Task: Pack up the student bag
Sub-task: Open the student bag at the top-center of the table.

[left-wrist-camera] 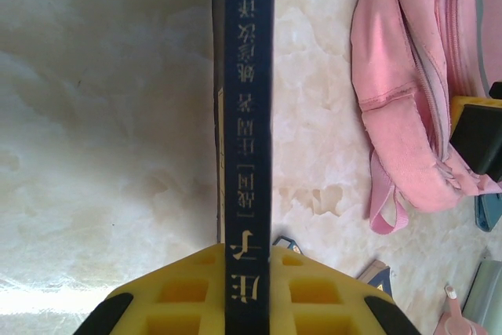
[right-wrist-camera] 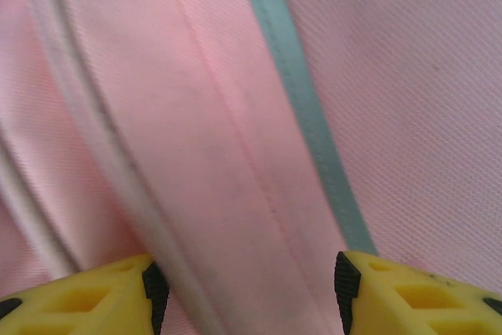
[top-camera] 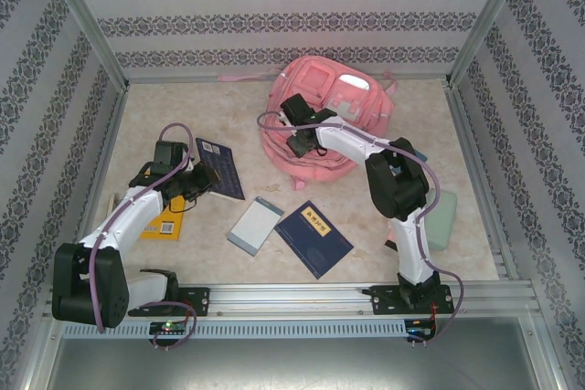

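You're clamping the book (left-wrist-camera: 249, 115) edge-on in your left gripper (left-wrist-camera: 249, 260); your right gripper (right-wrist-camera: 247, 280) is hovering released, jaws apart, close up on the bag (right-wrist-camera: 408, 115).

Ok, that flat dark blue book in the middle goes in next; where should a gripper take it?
Probably the long edge facing the right arm, coming down from that side. The dark blue book lies flat on the table, with bare surface beside that edge for a finger to slip under, while the grey notebook sits close at its left.
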Robot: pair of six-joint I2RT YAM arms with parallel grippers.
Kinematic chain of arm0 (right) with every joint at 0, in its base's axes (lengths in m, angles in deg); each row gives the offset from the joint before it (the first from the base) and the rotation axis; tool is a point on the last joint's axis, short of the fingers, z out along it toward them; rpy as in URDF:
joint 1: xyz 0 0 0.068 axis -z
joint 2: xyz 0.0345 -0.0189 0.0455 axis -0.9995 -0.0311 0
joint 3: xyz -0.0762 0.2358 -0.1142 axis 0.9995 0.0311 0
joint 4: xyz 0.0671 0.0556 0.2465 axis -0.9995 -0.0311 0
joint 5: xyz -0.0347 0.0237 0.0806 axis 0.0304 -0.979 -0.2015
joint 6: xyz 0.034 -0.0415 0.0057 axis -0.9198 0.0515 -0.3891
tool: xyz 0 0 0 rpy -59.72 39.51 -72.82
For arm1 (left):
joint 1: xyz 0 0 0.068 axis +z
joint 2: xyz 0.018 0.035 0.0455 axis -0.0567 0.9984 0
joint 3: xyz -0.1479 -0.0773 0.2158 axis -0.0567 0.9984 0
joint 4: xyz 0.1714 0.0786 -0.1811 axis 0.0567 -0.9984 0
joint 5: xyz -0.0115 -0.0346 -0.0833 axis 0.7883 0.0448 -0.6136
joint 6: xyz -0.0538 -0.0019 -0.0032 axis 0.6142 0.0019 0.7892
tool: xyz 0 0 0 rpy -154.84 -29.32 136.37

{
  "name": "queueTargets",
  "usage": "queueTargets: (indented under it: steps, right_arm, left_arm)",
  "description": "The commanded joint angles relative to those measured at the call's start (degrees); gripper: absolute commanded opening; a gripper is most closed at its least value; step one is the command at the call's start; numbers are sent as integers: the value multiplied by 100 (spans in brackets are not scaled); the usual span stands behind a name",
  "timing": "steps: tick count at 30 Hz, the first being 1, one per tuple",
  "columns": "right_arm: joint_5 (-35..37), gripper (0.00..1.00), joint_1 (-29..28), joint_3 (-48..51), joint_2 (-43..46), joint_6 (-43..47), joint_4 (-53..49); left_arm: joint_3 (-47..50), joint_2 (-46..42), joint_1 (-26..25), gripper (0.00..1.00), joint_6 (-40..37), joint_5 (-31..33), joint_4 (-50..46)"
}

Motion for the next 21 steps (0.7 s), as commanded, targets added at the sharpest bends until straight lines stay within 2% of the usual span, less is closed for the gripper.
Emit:
queueTargets:
  steps: [1, 3, 5, 6, 13, 21]
  right_arm:
    - [167, 56, 133, 94, -191, 27, -49]
    - [-14, 40, 147, 53, -282, -28, -135]
    - [-146, 7, 106, -28, -330, -98, -243]
    - [-140, 0, 53, -72, -337, -141, -288]
    - [-802, 0, -378, -632, 247, -763, -636]
    - [-1809, 0, -267, -2148, 418, -1787, -1232]
  left_arm:
    - [-184, -111, -14, 0, 20, -83, 11]
    - [-187, -109, -10, 0, 7, -89, 17]
    - [-213, -106, -14, 0, -22, -78, 0]
    - [-232, -106, -14, 0, -32, -80, -7]
    - [-334, -68, -14, 0, -59, -32, 99]
    - [-686, 62, -14, 0, 200, -306, 487]
